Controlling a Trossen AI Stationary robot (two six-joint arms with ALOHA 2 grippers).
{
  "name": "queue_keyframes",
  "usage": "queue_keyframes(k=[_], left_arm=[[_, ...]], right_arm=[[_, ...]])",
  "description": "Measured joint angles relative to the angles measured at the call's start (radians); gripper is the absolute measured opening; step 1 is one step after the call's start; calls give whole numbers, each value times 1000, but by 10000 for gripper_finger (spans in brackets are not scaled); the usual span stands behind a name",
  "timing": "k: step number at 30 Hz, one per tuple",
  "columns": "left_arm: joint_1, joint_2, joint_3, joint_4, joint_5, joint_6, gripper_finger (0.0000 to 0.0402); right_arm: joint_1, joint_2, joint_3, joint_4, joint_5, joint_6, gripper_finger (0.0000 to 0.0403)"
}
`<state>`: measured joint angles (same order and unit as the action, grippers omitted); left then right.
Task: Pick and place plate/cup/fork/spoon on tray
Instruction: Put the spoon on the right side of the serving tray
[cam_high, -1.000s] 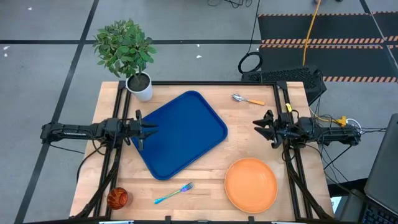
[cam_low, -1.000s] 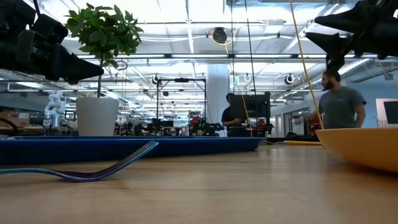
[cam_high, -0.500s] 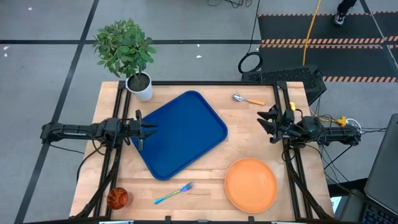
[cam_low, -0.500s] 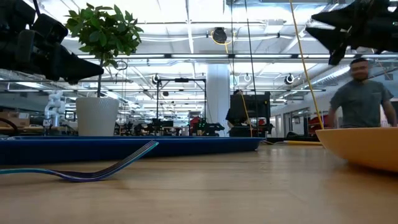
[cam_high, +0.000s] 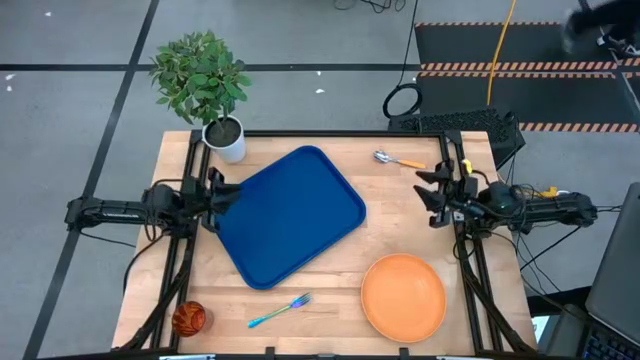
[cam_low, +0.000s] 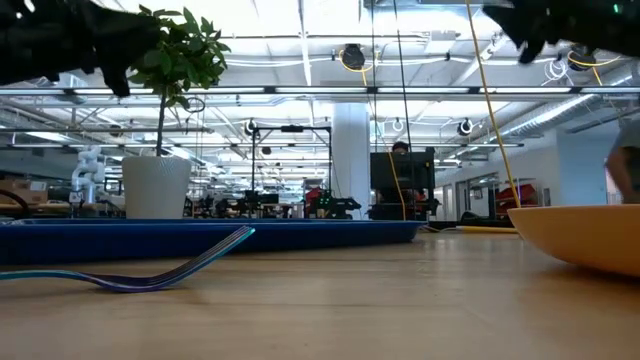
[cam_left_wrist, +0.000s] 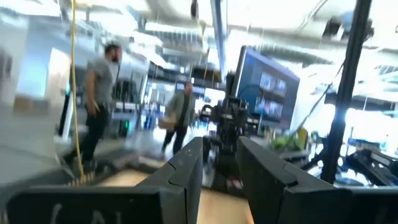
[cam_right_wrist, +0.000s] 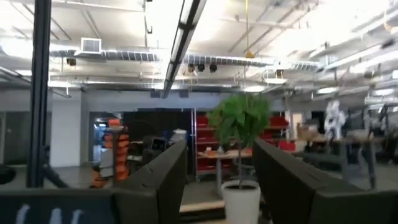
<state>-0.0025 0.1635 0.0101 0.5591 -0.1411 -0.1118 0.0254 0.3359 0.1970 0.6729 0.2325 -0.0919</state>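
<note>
Nothing on tray (cam_high: 290, 215) yet. Left gripper (cam_high: 222, 197) at tray's 9 o'clock, right gripper (cam_high: 428, 193) at 3; both spread, empty, raised for reaching.

In the low view the round flat orange plate (cam_low: 585, 240) is cut off by the right edge, and both arms show only as dark blurs at the top corners. The small dark red-brown translucent cup (cam_high: 188, 318), at the bench's near left corner, is in full view beside the frame strut in the high view. People in the left wrist view are blurred.
</note>
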Motion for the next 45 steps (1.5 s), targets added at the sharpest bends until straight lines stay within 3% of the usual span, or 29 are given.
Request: queue_keyframes(k=[3, 11, 16, 23, 29, 35, 39, 43, 45], left_arm=[[0, -1, 1, 37, 0, 78, 104], [0, 0, 0, 28, 0, 86, 104], [0, 0, 0, 0, 0, 73, 104], [0, 0, 0, -41, 0, 58, 104], [1, 0, 0, -41, -7, 62, 104], [2, 0, 0, -109, -121, 85, 104], [2, 0, 0, -120, -140, 103, 104], [2, 0, 0, -143, -331, 121, 104], [2, 0, 0, -150, -371, 93, 104]], right_arm=[[0, 126, 140, -93, 0, -50, 180], [-21, 473, 534, -557, 56, -44, 180], [-69, 638, 673, -710, 55, 27, 180], [-100, 748, 674, -679, 55, -35, 180], [-102, 830, 674, -550, 55, -76, 180], [-123, 881, 674, -571, 157, -131, 180], [-131, 901, 674, -624, 160, -132, 180], [-169, 921, 674, -729, 245, -141, 180], [-210, 930, 674, -804, 319, -138, 180]])
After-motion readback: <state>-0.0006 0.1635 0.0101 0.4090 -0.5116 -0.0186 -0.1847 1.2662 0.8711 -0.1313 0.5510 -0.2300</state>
